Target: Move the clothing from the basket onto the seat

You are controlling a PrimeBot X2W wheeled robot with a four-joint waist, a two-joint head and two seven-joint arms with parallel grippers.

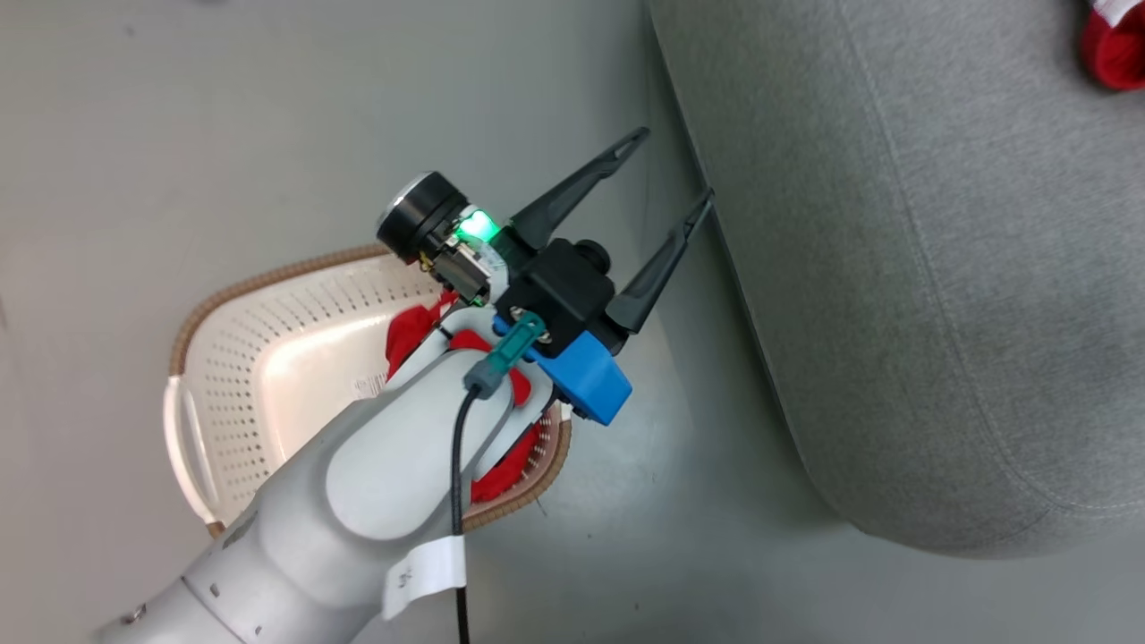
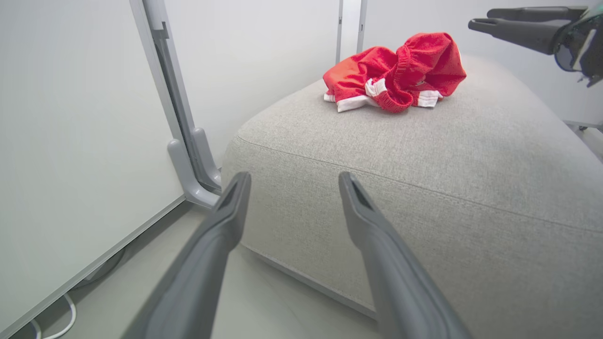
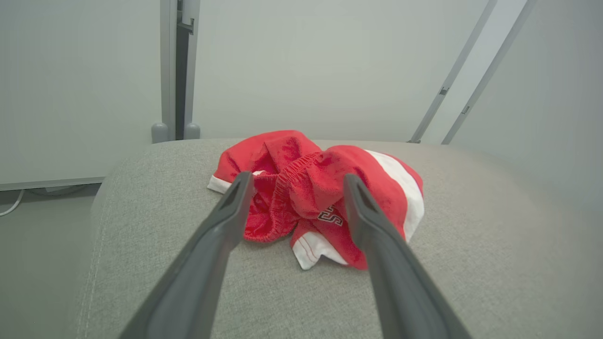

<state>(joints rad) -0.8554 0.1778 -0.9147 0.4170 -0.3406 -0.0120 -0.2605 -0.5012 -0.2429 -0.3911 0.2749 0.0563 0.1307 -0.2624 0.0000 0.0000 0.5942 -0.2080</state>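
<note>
Right wrist view: one red garment [image 3: 311, 197] lies on the seat [image 3: 494, 245], right jaws wide and empty, clear of it. Beside the basket [image 1: 259, 358], left jaws wide too; second garment [image 1: 410, 329] inside, presumably next.

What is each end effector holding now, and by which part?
Nothing. The right end effector is open, clear of the red garment lying on the seat; the left end effector is open too.

The clothing [image 3: 301, 188] is red with white stripes, the seat [image 3: 471, 245] grey, the basket [image 1: 268, 358] cream.
</note>
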